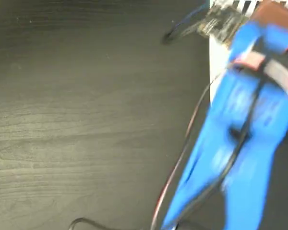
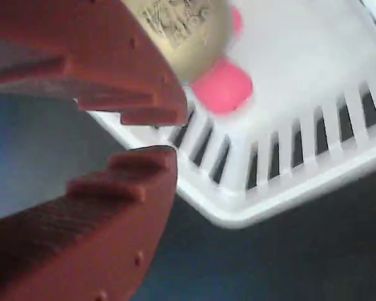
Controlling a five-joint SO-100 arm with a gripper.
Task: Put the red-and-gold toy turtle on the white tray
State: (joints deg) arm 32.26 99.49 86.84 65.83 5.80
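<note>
In the wrist view the red-and-gold toy turtle lies on the white tray, near the tray's striped edge. Its gold shell with the code mark and its red feet show past my upper finger, which hides part of it. My gripper hovers over the tray's corner, its red-brown jaws a small gap apart with nothing between them. In the fixed view the blurred blue arm reaches to the top right over the white tray, and the turtle is hidden there.
Dark wood-grain table fills the left and middle of the fixed view. Thin cables run along the arm toward the bottom edge, and a small circuit board sits near the tray's top corner.
</note>
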